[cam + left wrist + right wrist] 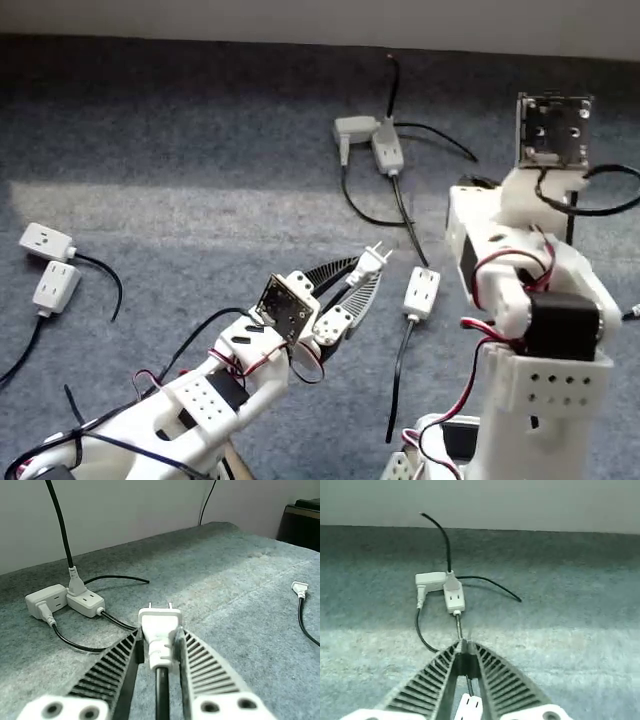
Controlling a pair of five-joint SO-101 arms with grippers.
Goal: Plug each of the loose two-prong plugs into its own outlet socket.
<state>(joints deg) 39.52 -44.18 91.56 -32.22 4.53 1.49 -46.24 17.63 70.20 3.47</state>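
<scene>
High view: the left claw (367,270) grips a white plug (372,262), prongs toward the far right, near a free outlet socket (421,292).
Left wrist view: the plug (159,630) sits clamped between the fingers (200,665). Beyond are two far sockets (86,603), each with a plug in it.
Right wrist view: the right claw (465,647) has its tips together and holds nothing. The outlet socket (469,707) below it is cut off.

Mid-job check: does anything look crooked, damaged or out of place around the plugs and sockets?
Nothing stands out. The left gripper holds the white plug squarely, with its prongs forward and unbent. The nearby socket lies flat on the carpet with no visible damage.
</scene>
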